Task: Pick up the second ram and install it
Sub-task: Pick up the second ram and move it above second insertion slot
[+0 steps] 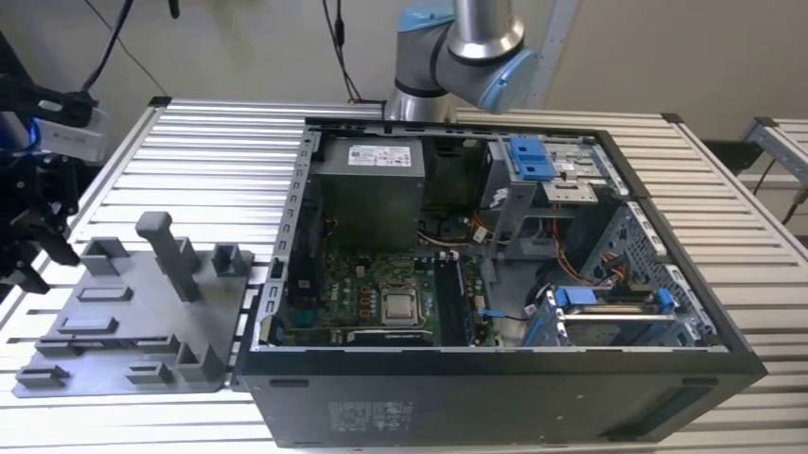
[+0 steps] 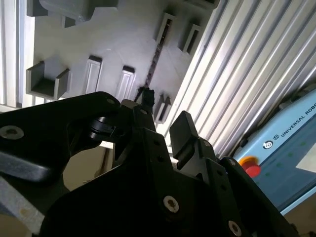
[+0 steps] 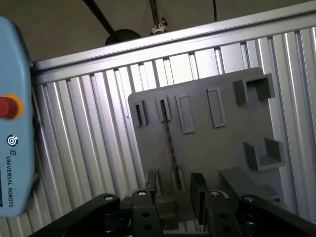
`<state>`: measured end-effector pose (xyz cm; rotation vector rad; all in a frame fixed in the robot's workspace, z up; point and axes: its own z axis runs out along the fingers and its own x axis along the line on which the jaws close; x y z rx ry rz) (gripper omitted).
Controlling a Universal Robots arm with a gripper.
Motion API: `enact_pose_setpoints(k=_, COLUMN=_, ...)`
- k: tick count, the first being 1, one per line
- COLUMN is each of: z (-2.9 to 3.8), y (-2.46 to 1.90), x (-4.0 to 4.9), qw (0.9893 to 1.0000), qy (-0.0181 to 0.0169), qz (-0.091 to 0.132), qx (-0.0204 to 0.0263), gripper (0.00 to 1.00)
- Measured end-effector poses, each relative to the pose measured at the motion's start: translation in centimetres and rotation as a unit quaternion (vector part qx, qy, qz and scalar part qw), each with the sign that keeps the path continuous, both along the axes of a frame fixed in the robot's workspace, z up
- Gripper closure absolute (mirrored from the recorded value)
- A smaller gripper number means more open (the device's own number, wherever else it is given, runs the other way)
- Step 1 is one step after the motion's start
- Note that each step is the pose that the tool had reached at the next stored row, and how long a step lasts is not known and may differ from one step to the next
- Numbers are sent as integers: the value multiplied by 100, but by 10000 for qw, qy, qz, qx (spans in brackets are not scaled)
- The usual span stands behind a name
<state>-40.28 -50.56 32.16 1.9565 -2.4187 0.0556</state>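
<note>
Out at the exterior view's left sits the grey tray (image 1: 127,322) on the slatted table (image 1: 202,142), and that's where the action is. In the first wrist view the gripper (image 3: 174,190) hangs over the tray with its fingers (image 3: 198,192) partly open, gripping nothing. The second ram (image 3: 169,143) stands on edge in its tray slots, a thin line running toward the gap between the fingers, and neither one touches it as far as can be seen. The pick-up looks to be at the lining-up stage. Doing it well means squaring the pads to the stick's flat faces, centring along its length, descending straight and closing gently on the board. Over to the right, the open computer case (image 1: 505,397) waits, its motherboard (image 1: 366,293) exposed.
</note>
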Motion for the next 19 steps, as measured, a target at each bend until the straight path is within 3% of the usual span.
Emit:
enact_pose_setpoints(k=8, z=-109, y=0, x=0, qw=10000, qy=0, qz=29, qx=0, gripper=58)
enact_pose_setpoints(k=19, z=-195, y=0, x=0, qw=10000, qy=0, qz=41, qx=0, gripper=58)
